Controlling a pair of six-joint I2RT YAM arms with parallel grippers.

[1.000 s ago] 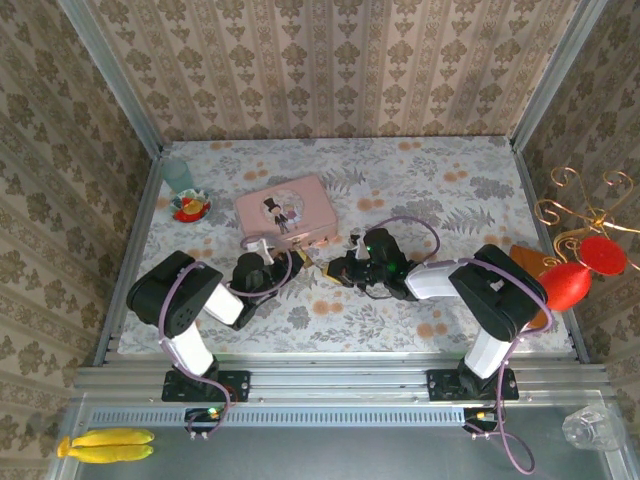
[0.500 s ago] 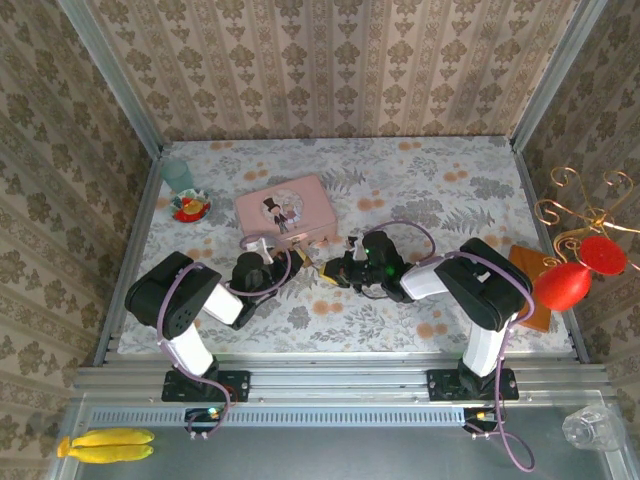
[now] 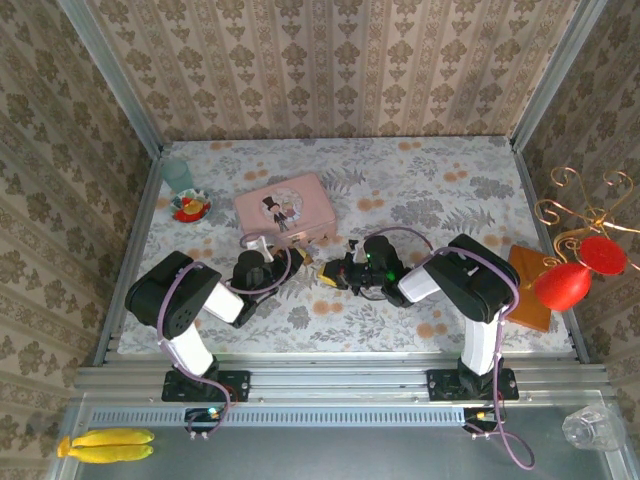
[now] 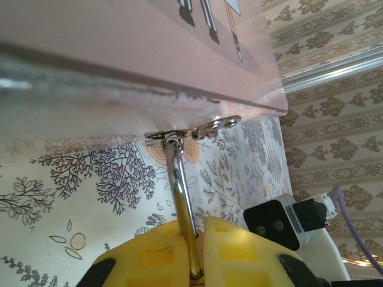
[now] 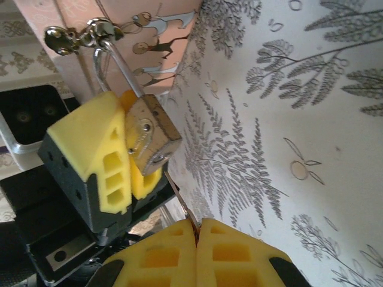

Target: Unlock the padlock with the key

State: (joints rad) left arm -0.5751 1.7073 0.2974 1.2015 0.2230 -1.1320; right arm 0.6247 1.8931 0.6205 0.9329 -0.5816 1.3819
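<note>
Right fingers point(image 5: 227, 251), pinching the key point(image 5: 179, 200), neared the padlock point(image 5: 149, 134); left fingers point(image 5: 90, 149) clamp it, shackle toward tin point(image 5: 66, 15).

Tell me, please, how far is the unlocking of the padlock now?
Done: the left tool grips the padlock, and the right tool is shut on the key. In hand: the key's tip is at the padlock's lower edge; whether it has entered, I cannot tell. Left: turning the key and freeing the shackle, which passes through the hasp of the pink tin.
</note>
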